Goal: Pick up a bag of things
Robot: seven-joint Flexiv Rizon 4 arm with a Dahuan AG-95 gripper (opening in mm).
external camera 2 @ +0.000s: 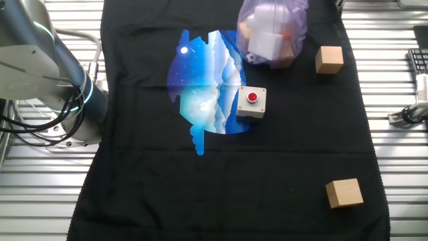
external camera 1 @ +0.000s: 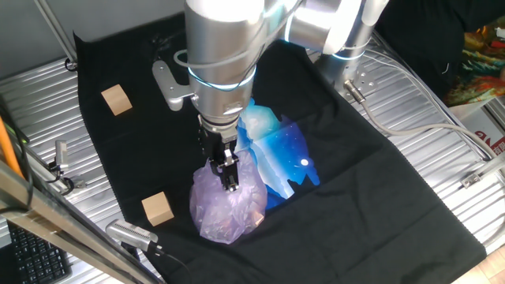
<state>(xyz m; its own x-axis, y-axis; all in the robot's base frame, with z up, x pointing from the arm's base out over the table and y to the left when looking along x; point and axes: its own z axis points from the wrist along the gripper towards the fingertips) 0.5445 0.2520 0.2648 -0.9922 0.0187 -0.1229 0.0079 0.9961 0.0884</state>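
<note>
The bag of things [external camera 1: 229, 207] is a bulging pale-purple plastic bag that rests on the black cloth [external camera 1: 371, 197], with pinkish items showing through. In the other fixed view the bag [external camera 2: 271, 30] lies at the top edge with a white and orange item inside. My gripper [external camera 1: 229, 175] points straight down onto the top of the bag. Its dark fingers stand open over the crinkled plastic. The gripper does not show in the other fixed view; only the arm's base [external camera 2: 47, 73] shows there, at the left.
A shiny blue-and-white printed sheet [external camera 1: 280, 154] lies right beside the purple bag. A grey box with a red button [external camera 2: 251, 102] sits on its edge. Two wooden cubes [external camera 1: 117, 99] [external camera 1: 158, 208] lie on the cloth. Metal table slats and cables surround the cloth.
</note>
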